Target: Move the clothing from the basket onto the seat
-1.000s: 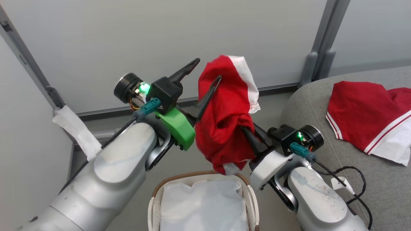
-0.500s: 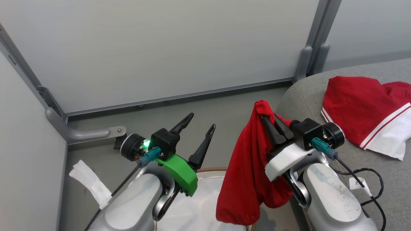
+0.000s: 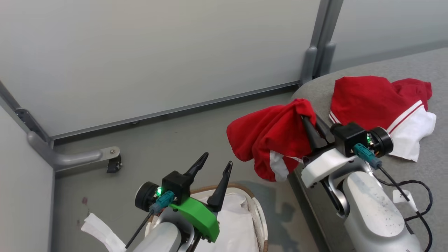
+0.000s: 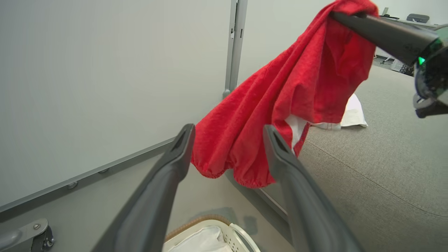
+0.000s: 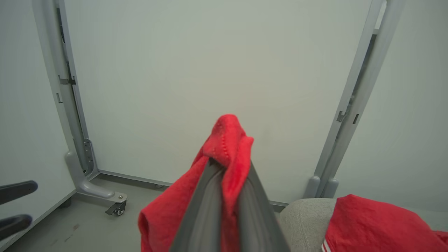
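Before the pale partition wall (image 3: 157, 52), the right tool (image 3: 308, 119), clamped on a red garment (image 3: 273, 136), had swung it from above the basket (image 3: 258, 210) to the corner of the seat (image 3: 430, 185), near the laid garment (image 3: 367, 101); the left tool (image 3: 217, 160) stood wide and empty.

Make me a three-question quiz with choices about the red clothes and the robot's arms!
1. Where does the striped red garment lie?
A in the laundry basket
B on the grey seat
C over the left end effector

2. How many red garments are there?
A one
B two
C three

3. The left end effector is:
A open and empty
B shut on cloth
C shut on a handle

1 B: it rests on the seat, away from the laundry basket.
2 B: the second garment hangs from the shut right end effector.
3 A: its fingers stand apart, holding nothing.
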Robot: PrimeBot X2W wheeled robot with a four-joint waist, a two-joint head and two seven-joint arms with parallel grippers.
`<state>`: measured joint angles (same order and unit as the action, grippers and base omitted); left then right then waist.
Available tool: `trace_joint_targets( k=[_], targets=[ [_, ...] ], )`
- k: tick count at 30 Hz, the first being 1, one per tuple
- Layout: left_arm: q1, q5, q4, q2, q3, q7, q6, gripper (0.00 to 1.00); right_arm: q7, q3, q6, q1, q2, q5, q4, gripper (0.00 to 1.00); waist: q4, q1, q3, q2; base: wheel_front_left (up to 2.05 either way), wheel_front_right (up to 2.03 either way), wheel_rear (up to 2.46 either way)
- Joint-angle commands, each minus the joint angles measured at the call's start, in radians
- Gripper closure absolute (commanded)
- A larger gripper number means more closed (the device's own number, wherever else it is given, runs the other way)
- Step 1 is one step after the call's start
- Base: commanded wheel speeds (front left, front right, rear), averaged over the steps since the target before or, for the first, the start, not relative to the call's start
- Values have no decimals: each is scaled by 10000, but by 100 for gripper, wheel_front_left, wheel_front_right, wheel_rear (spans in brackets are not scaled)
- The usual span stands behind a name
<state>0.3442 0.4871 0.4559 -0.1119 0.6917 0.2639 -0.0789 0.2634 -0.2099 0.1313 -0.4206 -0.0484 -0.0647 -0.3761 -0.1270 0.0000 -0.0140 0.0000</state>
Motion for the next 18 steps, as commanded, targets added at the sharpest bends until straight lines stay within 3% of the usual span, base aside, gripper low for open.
trace_joint_targets(
  k=[1,10,18],
  targets=[
    [-216,-141,-47,30,-111,5,-37,0,19,145,-11,-33,-42,168,54,100,-495,0,30,0,0,0,0],
    [-689,-646,-76,363,-519,7,-204,0,19,1034,-11,260,-41,1013,90,100,-1803,0,157,0,0,0,0],
    [-759,-919,-88,514,-568,7,-360,0,19,1624,-11,241,-155,1240,365,100,-2335,0,374,0,0,0,0]
  ],
)
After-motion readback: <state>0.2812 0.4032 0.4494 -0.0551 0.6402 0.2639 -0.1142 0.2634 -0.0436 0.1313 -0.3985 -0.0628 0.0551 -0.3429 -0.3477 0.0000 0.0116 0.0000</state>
